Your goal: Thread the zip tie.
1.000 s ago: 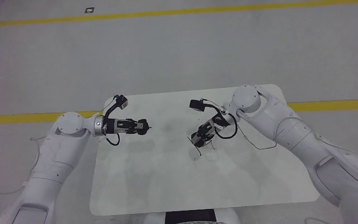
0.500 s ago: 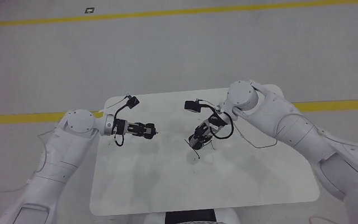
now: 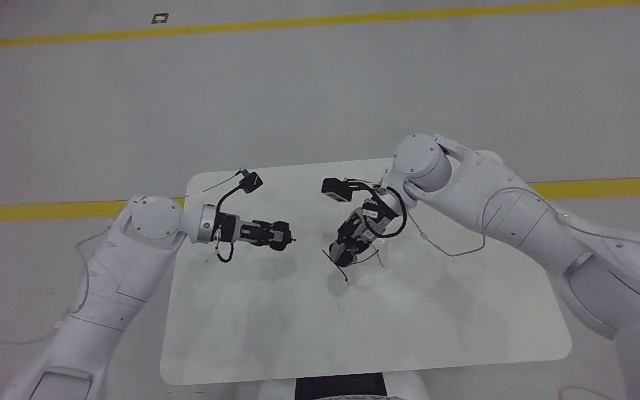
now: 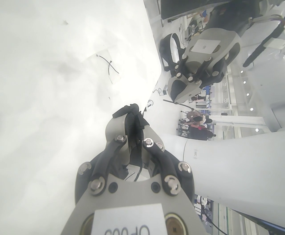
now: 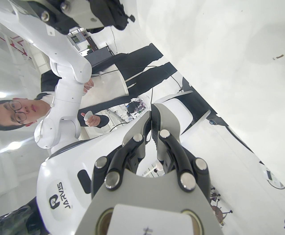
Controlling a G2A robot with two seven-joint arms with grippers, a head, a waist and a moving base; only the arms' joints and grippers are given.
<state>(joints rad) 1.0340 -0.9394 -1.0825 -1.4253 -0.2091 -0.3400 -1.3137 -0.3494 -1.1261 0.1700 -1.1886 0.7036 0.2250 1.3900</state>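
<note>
From above, we see both arms over the white tabletop point(image 3: 400, 320), their tips facing each other near its middle with a gap between them. The left claw point(image 3: 287, 238) points toward the right claw point(image 3: 337, 255), which angles down toward the surface. Thin dark loose ties point(image 3: 344, 276) lie on the tabletop just beside the right claw. From the left wrist, we find the left claw point(image 4: 133, 111) pressed together, and we cannot tell whether anything is caught between its black pads. Across the gap, the right claw point(image 4: 177, 99) pinches the zip tie point(image 4: 170, 102), a thin dark strip that sticks out sideways from its tip, clear of the tabletop point(image 4: 44, 89). Farther off, the loose ties point(image 4: 110, 66) lie crossed on a clear sheet point(image 4: 93, 59) on the surface. From the right wrist, we see the right claw point(image 5: 151, 115) pressed together, with a thin dark line in the seam between its fingers; we cannot tell from here whether that line is the zip tie. The left claw point(image 5: 124, 21) hangs opposite, dark tips together, above the tabletop point(image 5: 211, 44).
</note>
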